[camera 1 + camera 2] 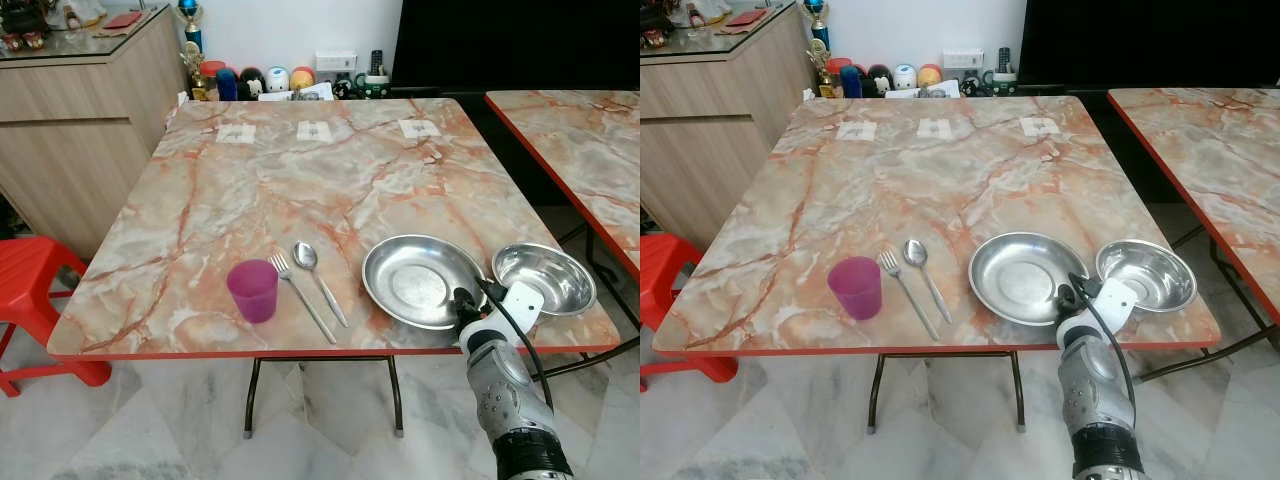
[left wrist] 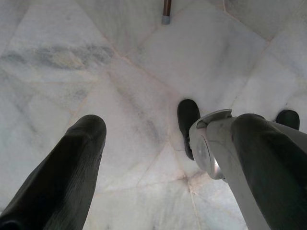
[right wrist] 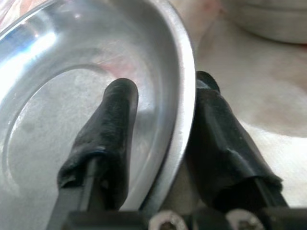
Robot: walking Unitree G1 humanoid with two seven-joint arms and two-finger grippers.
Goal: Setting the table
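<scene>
On the marble table (image 1: pixel 300 170), near its front edge, stand a purple cup (image 1: pixel 253 290), a fork (image 1: pixel 300 296) and a spoon (image 1: pixel 318 281) side by side. Right of them lie a shallow steel plate (image 1: pixel 415 280) and a smaller steel bowl (image 1: pixel 545 277). My right gripper (image 1: pixel 466 300) reaches up from below the front edge to the plate's near right rim. In the right wrist view its fingers (image 3: pixel 112 143) straddle that rim (image 3: pixel 184 96), one inside the plate and one outside, not yet closed on it. The plate rests on the table. My left gripper (image 2: pixel 153 129) hangs open over the floor.
A second marble table (image 1: pixel 590 130) stands close on the right with a narrow gap between. A red plastic stool (image 1: pixel 30 285) is at the left front, a wooden cabinet (image 1: pixel 80 120) behind it. Small ornaments and a mug line the wall past the far edge.
</scene>
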